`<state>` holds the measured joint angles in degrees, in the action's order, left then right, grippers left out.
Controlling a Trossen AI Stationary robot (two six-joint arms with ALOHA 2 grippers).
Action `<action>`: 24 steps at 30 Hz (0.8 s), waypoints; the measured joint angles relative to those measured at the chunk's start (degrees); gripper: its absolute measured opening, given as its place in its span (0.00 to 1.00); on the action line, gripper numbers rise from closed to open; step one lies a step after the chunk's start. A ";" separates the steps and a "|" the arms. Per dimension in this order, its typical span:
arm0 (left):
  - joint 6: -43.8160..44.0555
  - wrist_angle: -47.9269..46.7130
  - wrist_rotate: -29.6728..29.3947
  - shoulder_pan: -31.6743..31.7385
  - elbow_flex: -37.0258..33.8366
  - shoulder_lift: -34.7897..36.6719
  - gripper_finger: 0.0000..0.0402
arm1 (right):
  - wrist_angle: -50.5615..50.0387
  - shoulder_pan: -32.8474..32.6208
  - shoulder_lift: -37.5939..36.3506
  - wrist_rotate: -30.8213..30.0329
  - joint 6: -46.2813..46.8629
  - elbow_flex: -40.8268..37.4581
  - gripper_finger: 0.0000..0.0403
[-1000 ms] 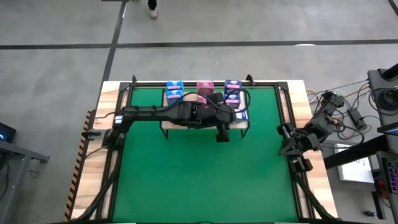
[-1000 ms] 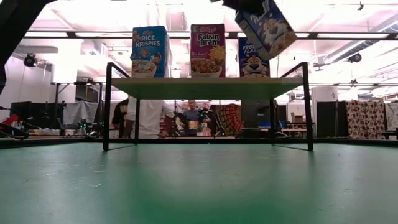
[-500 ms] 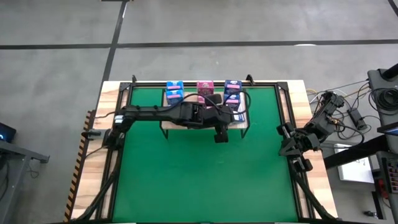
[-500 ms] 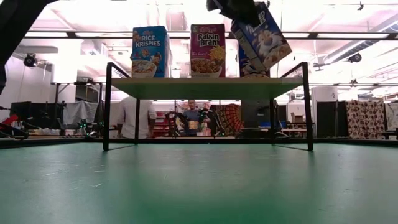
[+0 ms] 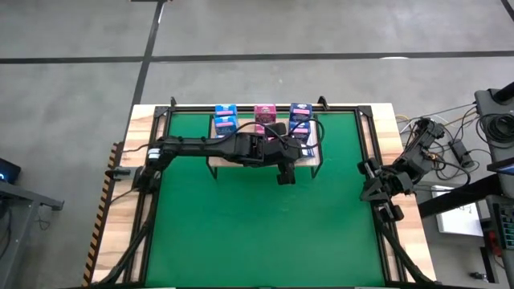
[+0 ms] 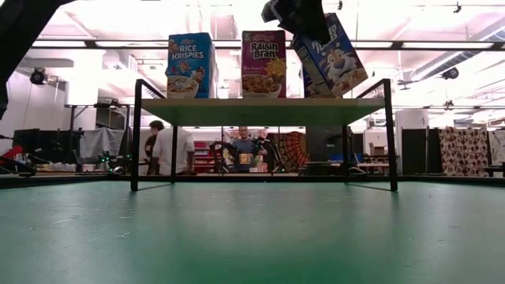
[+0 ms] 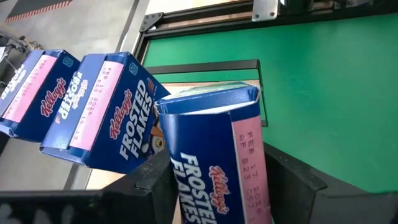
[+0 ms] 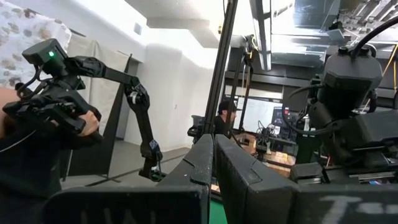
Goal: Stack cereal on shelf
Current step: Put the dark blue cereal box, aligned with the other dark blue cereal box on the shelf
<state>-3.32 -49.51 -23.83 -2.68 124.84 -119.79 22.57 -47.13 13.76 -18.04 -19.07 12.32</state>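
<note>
The left gripper is seen reaching over the right end of the shelf, its two dark fingers set on either side of a dark blue Frosted Flakes box; whether the box is squeezed or merely flanked cannot be told. In the low view this box is shown tilted, its lower edge at or just above the shelf board, with the gripper at its top. Two further dark blue boxes are seen in the left wrist view, one just beside the flanked box and one farther off. On the shelf a light blue Rice Krispies box and a pink Raisin Bran box are stood upright, near each other. From above, light blue, pink and dark blue boxes are seen lined along the far side of the shelf, over the green mat. The right gripper is parked at the table's right edge, well apart from the shelf, with its fingers pressed together. People are visible in the room beyond the table.
</note>
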 joint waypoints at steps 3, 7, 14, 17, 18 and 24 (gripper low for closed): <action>0.44 0.56 -0.05 0.20 0.00 0.00 0.48 | -0.02 0.00 0.00 0.01 0.02 0.00 0.02; 0.81 1.80 -0.18 0.47 -0.04 0.00 0.52 | 0.00 0.01 0.00 0.00 0.00 0.00 0.02; -1.09 3.68 -1.90 0.55 0.07 0.00 0.54 | -0.02 0.00 0.00 0.00 0.00 0.02 0.02; -2.06 3.69 -3.64 0.55 0.07 0.00 0.54 | -0.01 0.00 0.00 0.00 0.00 0.02 0.02; -2.24 3.69 -4.22 0.55 0.07 0.00 0.54 | -0.01 0.00 0.00 0.00 0.00 0.02 0.02; -2.65 3.71 -4.71 0.55 0.13 0.00 0.54 | -0.02 0.01 0.00 -0.02 0.00 0.02 0.02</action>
<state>-5.96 -45.80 -28.54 -2.13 124.97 -119.79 22.55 -47.12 13.76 -18.06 -19.07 12.34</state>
